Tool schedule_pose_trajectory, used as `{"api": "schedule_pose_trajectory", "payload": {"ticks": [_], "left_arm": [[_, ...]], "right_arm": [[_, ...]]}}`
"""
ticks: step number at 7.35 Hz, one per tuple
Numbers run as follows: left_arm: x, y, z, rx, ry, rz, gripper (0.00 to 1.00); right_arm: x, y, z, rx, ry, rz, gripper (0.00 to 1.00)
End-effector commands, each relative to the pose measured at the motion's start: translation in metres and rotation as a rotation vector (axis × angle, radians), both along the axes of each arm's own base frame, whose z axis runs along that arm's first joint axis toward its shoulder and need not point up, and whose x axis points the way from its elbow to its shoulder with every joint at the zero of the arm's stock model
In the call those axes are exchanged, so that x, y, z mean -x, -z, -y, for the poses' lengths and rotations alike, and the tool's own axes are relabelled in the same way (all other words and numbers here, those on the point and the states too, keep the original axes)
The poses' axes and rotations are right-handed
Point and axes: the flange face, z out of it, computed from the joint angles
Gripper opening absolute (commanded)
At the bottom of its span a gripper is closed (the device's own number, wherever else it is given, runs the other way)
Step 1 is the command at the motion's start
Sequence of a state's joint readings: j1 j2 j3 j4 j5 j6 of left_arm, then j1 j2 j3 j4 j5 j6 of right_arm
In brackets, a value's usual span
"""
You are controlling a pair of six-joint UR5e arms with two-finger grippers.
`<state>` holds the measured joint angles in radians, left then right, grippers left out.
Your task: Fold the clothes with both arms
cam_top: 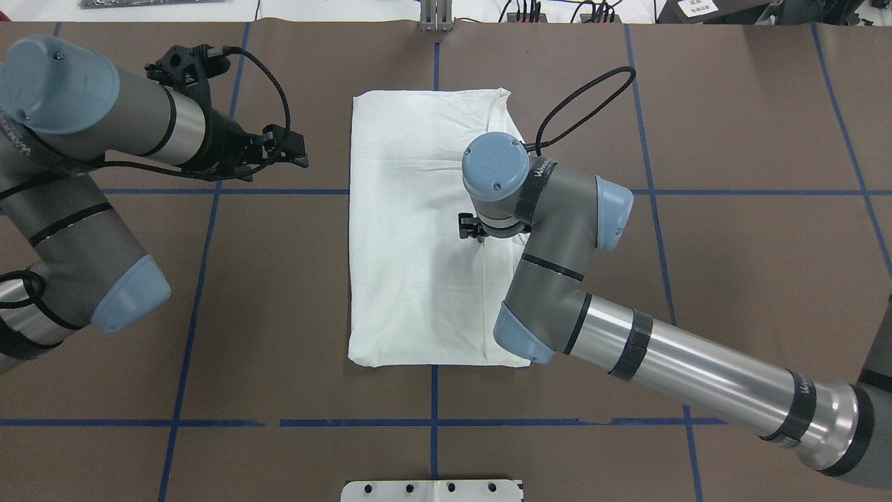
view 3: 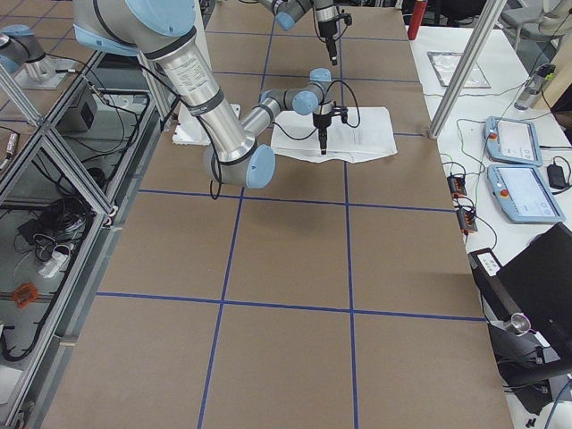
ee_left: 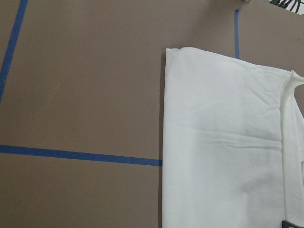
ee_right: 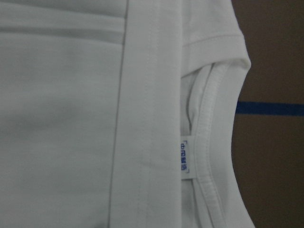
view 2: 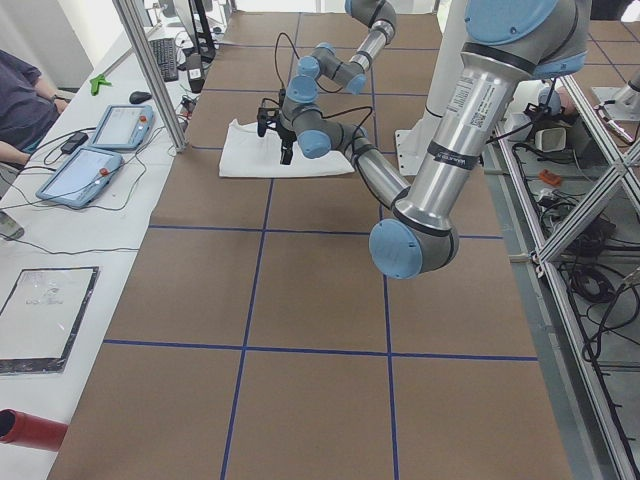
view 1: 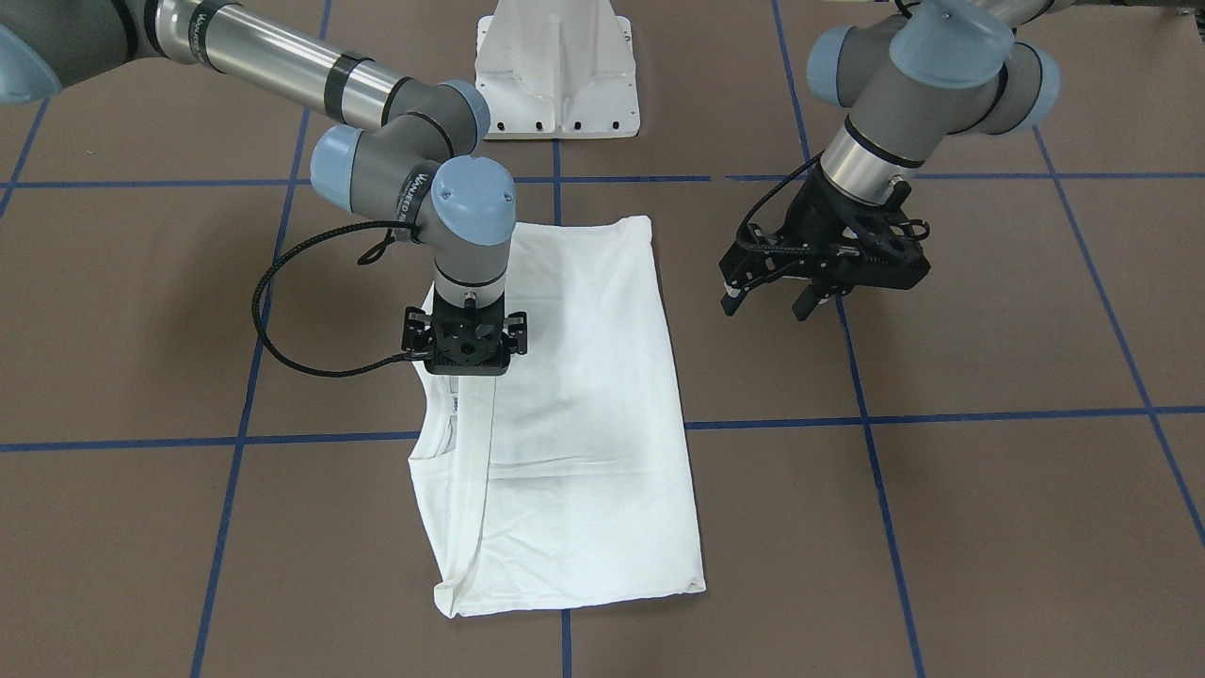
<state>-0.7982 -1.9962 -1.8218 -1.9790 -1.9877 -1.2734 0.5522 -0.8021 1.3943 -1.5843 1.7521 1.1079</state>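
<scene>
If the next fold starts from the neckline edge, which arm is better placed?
Right, probably. The right gripper hangs directly over the shirt beside the neckline; the left gripper hovers open over bare table, off the opposite edge.

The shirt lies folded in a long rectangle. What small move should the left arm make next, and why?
Probably bring the left tool sideways over the nearest long edge of the shirt. Its fingers are apart and it hangs over the brown table, beside the shirt, while the right tool points down over the collar side. A two-arm fold seems to need both at the cloth.
</scene>
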Motion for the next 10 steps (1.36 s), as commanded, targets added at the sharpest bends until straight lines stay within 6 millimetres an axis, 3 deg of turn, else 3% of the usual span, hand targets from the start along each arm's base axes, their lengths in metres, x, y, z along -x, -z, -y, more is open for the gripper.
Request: {"api": "schedule_pose_trajectory", "payload": {"ticks": [1,7,10], "left_arm": [[-0.005,-0.001,-0.002,0.004,-0.005,0.0,1.0],[-0.008,-0.002,-0.004,0.008,-0.01,0.0,1.0],[-0.015,-0.002,-0.008,0.011,-0.022,0.001,1.0]], "right_arm": [[-0.001,-0.001,-0.001,0.009,0.0,-0.015,1.0],[-0.019,-0.013,0.004,0.021,0.015,-0.073,1.0],[-0.043,-0.044,0.013,0.019,0.023,-0.106,1.0]]}}
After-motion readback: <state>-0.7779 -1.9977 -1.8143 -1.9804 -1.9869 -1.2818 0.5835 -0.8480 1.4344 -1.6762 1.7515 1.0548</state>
